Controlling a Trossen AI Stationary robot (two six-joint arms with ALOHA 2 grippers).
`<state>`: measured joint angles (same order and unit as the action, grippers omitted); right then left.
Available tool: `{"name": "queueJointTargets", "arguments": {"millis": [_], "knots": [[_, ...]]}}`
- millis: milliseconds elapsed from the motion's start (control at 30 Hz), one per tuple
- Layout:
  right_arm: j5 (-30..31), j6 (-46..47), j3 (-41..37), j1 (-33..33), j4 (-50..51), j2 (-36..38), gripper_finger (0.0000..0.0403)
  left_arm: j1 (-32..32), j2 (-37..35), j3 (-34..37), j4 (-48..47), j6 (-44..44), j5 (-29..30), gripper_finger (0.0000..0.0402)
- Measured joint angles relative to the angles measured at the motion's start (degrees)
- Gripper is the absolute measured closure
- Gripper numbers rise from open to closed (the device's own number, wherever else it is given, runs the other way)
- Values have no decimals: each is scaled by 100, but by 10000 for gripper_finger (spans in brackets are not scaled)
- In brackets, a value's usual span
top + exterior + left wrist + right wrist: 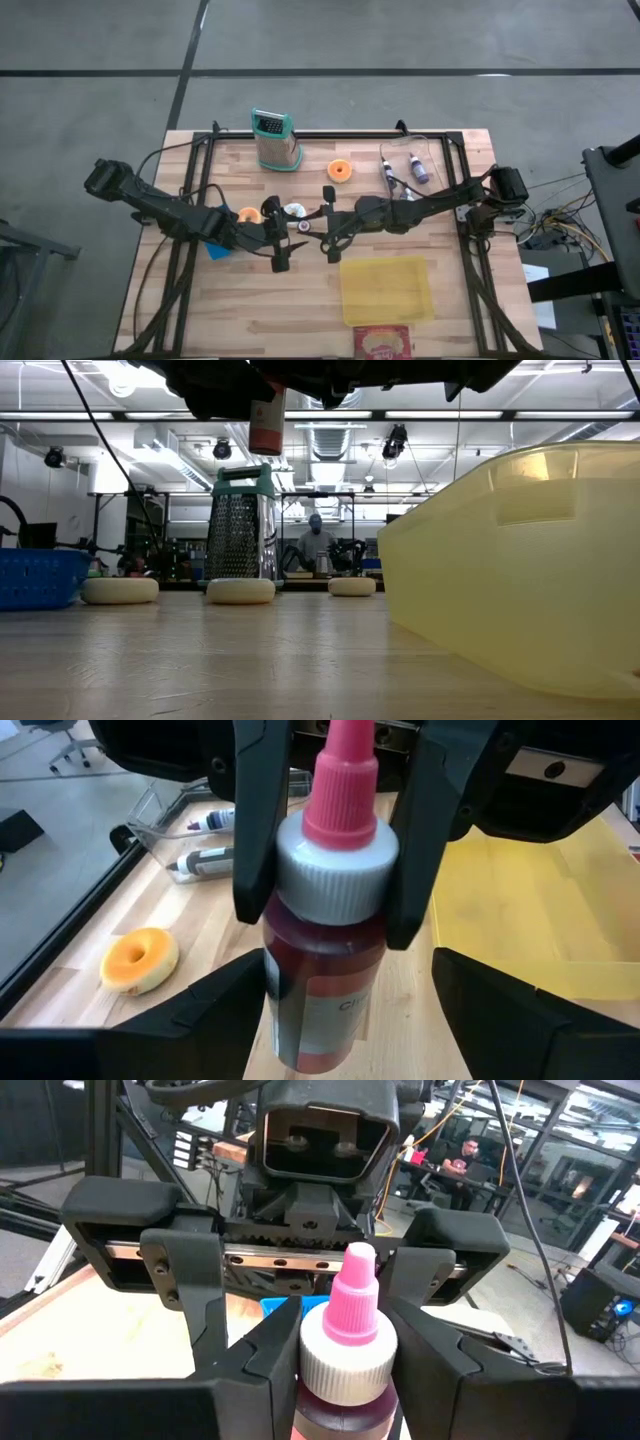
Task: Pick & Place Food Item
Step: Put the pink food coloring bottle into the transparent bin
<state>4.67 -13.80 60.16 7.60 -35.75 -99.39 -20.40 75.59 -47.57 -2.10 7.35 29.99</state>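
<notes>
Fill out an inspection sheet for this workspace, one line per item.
Surface: wooden table, no spills seen.
Job's things: red sauce bottle with white cap and pink nozzle, held in the air between the arms; yellow plastic tray, empty.
Clutter: metal grater with teal handle; orange ring-shaped donut; blue basket; clear box of small bottles; red packet.
Grippers: right gripper shut on the bottle's cap; left gripper open, fingers clear of the bottle on either side.
Cables: black cable along the left arm; loose cable tangle off the table's right edge.
Surroundings: grey floor; person seated far behind.
</notes>
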Motion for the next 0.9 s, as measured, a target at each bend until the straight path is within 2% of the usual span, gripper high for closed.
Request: {"name": "queueJointTargets", "arguments": {"millis": [900], "knots": [[-4, -39, 4, 0, 23, 2, 282, 0, 2, 0, -9, 52, 10, 115]]}}
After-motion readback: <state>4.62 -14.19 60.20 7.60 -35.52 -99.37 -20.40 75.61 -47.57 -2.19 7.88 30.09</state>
